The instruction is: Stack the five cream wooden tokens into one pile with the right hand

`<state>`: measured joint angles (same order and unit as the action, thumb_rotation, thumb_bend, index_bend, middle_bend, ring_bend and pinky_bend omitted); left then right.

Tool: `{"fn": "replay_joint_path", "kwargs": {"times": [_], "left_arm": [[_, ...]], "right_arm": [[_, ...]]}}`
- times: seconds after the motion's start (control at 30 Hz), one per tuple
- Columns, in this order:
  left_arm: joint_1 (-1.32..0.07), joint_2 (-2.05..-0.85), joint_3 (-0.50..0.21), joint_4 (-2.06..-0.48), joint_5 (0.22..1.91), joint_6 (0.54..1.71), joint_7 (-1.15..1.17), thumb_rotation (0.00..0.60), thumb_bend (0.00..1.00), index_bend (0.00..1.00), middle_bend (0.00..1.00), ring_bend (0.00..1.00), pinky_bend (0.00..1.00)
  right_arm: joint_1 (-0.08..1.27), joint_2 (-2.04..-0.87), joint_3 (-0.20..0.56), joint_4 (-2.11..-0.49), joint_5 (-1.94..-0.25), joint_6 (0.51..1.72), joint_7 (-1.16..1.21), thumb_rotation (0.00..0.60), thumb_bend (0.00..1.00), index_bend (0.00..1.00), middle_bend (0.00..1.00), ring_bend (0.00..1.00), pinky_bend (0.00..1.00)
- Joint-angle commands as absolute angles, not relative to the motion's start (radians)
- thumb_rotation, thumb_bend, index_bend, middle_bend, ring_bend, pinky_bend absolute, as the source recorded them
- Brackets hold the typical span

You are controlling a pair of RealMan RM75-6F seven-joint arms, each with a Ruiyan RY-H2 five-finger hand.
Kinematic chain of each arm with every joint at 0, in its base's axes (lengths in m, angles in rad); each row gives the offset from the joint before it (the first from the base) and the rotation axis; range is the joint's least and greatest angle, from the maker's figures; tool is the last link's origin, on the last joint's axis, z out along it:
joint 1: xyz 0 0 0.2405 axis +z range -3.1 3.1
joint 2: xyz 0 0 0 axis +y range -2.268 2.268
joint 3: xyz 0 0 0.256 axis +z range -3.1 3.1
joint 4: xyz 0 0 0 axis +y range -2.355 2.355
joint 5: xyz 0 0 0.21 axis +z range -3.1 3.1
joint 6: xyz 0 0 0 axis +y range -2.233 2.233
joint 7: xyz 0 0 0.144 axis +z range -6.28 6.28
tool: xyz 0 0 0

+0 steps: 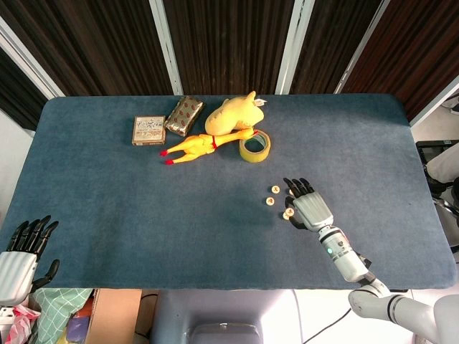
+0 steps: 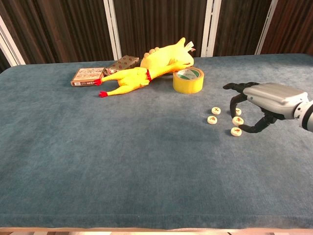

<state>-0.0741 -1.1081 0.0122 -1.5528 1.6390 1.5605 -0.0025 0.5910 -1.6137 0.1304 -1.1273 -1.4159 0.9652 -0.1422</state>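
Note:
Four cream wooden tokens lie singly on the blue table, none stacked, and a fifth is held in my right hand. Two of them, token and token, sit left of my right hand. The other two lie by its arched fingers, the nearest one just by the thumb tip. The hand hovers over them with fingers apart and grips one token between thumb and finger. In the head view the right hand covers part of this group; two tokens show beside it and one at its edge. My left hand rests off the table's front left corner, fingers spread and empty.
A yellow tape roll stands just behind the tokens. Further back lie a rubber chicken, a yellow plush duck and two small boxes. Bare cloth stretches across the front and left of the table.

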Motion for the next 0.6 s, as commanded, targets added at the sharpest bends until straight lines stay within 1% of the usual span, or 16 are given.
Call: {"fn": "replay_joint_path", "kwargs": {"times": [0.03,0.33,0.5,0.6], "left_arm": [[-0.072,-1.106,0.009,-1.552,1.636,1.566,-0.006,0.600,0.41,0.00,0.00,0.00,0.01],[-0.068,-1.101,0.012,-1.549,1.641,1.573,-0.020,0.600,0.41,0.00,0.00,0.00,0.01],[-0.065,-1.097,0.011,-1.550,1.641,1.580,-0.026,0.600,0.41,0.00,0.00,0.00,0.00],[-0.063,-1.097,0.012,-1.551,1.641,1.580,-0.025,0.600,0.41,0.00,0.00,0.00,0.01]], "right_arm": [[0.605,-1.634,0.134,-1.121,-1.404,0.954,-0.170,0.600,0.49,0.63,0.06,0.00,0.00],[0.606,-1.641,0.125,-1.114,-1.377,0.943,-0.219,0.600,0.49,0.64,0.06,0.00,0.00],[0.603,-1.632,0.114,-1.117,-1.359,0.932,-0.256,0.600,0.49,0.64,0.10,0.00,0.00],[0.605,-1.635,0.112,-1.114,-1.352,0.929,-0.263,0.600,0.49,0.64,0.10,0.00,0.00]]}}
